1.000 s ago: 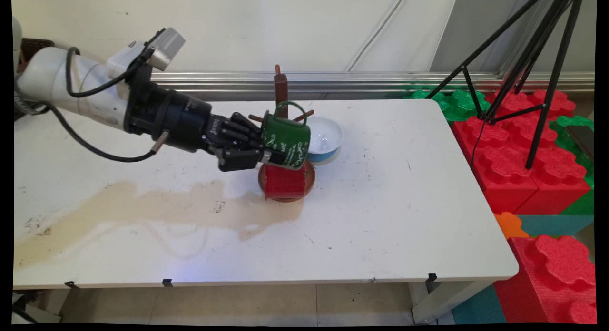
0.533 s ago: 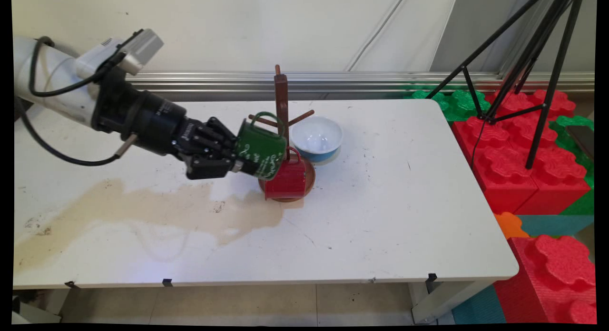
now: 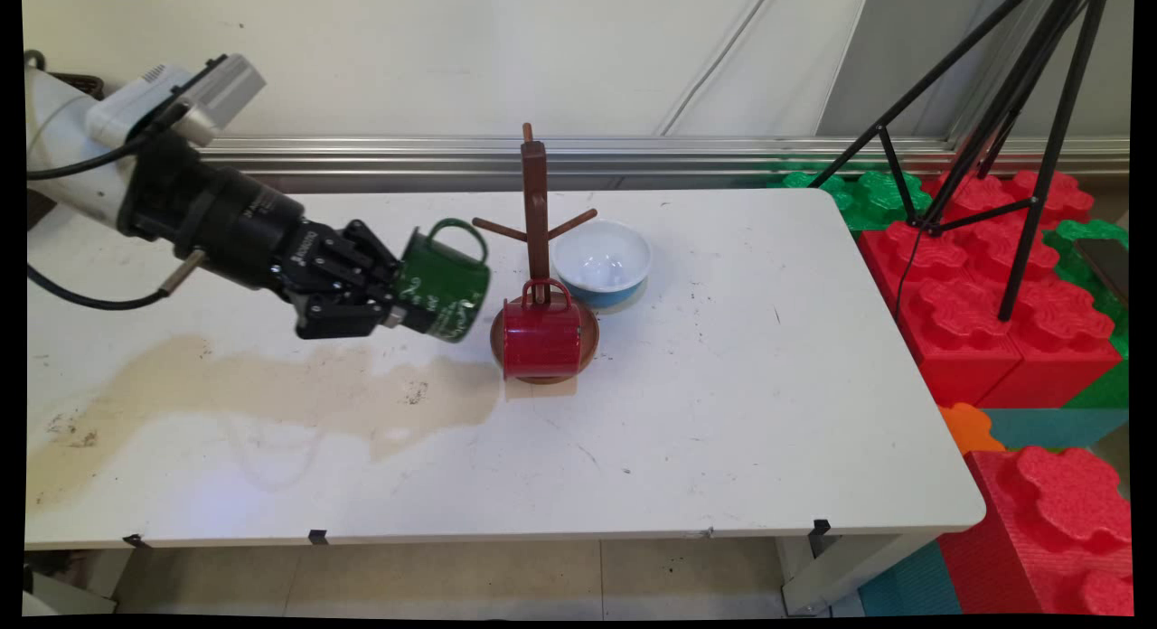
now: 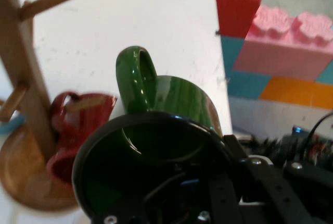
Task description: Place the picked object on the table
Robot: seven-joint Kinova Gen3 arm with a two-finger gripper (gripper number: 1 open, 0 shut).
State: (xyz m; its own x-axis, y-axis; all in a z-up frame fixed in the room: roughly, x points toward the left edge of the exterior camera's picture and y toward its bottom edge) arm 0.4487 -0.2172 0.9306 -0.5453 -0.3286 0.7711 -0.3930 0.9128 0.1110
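Above the bench's point(image 3: 723, 385) left half, the gripper point(image 3: 398, 305) has its fingers point(image 3: 425, 314) closed on the rim of a green mug point(image 3: 443, 281). The mug is lifted off the bench and tipped on its side, handle up. It is dark green with white markings. Just to its right stands a brown mug tree point(image 3: 535, 213) with a red mug point(image 3: 540, 335) hanging low. A white bowl point(image 3: 601, 263) sits behind it.

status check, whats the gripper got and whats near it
Gripper shut on green mug, held tilted above the table. Mug tree just right of it, red mug hanging on it. Blue-and-white bowl behind the tree.
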